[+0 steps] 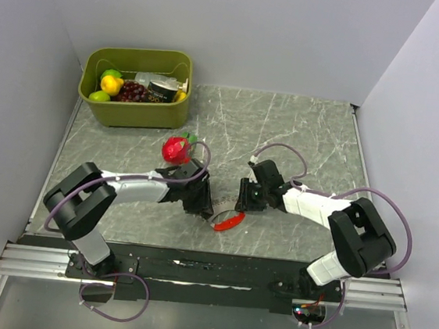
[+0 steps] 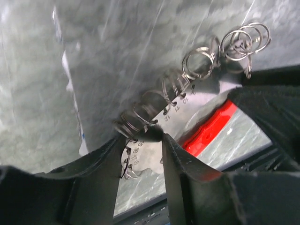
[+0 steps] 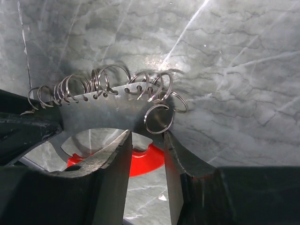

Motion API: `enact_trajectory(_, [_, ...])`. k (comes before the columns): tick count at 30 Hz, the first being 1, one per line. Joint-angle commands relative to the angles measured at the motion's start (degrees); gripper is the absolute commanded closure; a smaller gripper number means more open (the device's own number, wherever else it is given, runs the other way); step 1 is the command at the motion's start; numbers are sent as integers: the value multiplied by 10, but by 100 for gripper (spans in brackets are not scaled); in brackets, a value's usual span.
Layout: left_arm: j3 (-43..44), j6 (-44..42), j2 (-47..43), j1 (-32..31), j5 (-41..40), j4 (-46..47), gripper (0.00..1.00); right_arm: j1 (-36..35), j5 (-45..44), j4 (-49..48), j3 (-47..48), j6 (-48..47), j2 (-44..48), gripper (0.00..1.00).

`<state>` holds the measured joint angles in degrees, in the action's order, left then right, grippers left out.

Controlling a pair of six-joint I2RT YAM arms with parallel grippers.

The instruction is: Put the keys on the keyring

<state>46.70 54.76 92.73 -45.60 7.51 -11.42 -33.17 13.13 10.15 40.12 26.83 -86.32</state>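
While left gripper straddles one end of keyring, jaws half-shut; true pinch or not, cannot tell. Right gripper half-shut over lower edge of metal strip, just above red fob; grip unclear too. Keyring lies flat on table, front centre, between both arms. No loose keys visible. To do well: seat fingers on flat strip, not loose rings; close slowly, lift level.

Strawberry toy stands just beyond the left gripper; bin farther back.
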Motion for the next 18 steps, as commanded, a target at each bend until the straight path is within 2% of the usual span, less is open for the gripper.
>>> enact_trajectory(1, [57, -23, 64, -4, -34, -36, 55, -13, 32, -13, -28, 26, 5, 60])
enact_trajectory(6, [152, -55, 103, -3, -94, -95, 54, -20, 55, -3, -40, 45, 36, 60])
enact_trajectory(13, [266, -109, 144, -1, -200, -174, 48, -19, 30, 38, -23, 52, 122, 57])
enact_trajectory(16, [297, -130, 126, -2, -238, -199, 37, -16, -6, 69, -1, 41, 151, 52])
enact_trajectory(18, [299, -143, 95, 0, -243, -201, 30, -11, -27, 84, 7, 39, 163, 44])
